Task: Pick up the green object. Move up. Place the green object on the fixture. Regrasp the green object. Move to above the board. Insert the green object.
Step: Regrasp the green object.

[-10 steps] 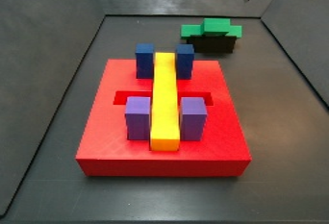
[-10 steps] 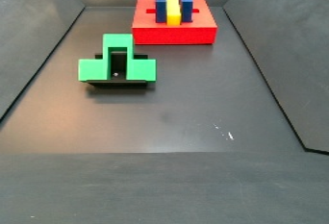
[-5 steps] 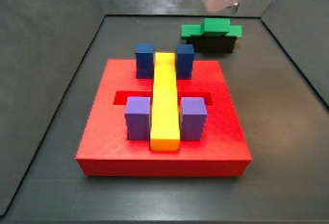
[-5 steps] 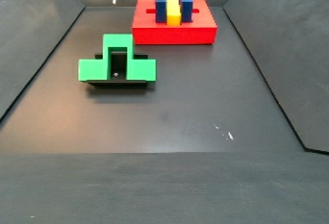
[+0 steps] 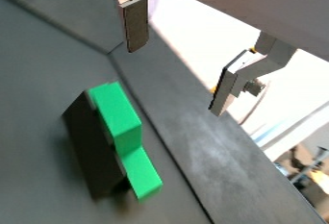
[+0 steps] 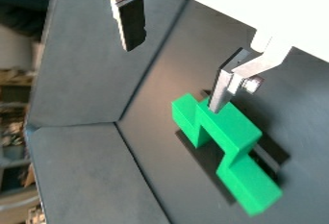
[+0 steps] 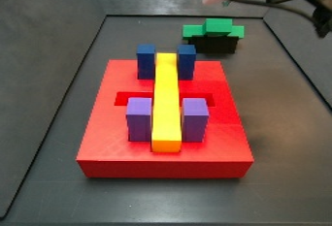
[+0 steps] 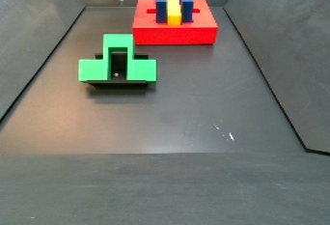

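Change: jaws (image 5: pixel 180 66) now at the frame top, less in view a second ago.
Jaws: wide open, empty.
Green object (image 6: pixel 226 141): on fixture (image 8: pixel 119 82), below the jaws.
Meaning: regrasp likely next.

A lab test rig: dark walled floor (image 8: pixel 168 103), bright blocks on the board (image 7: pixel 116 133), pincer (image 6: pixel 180 50) overhead
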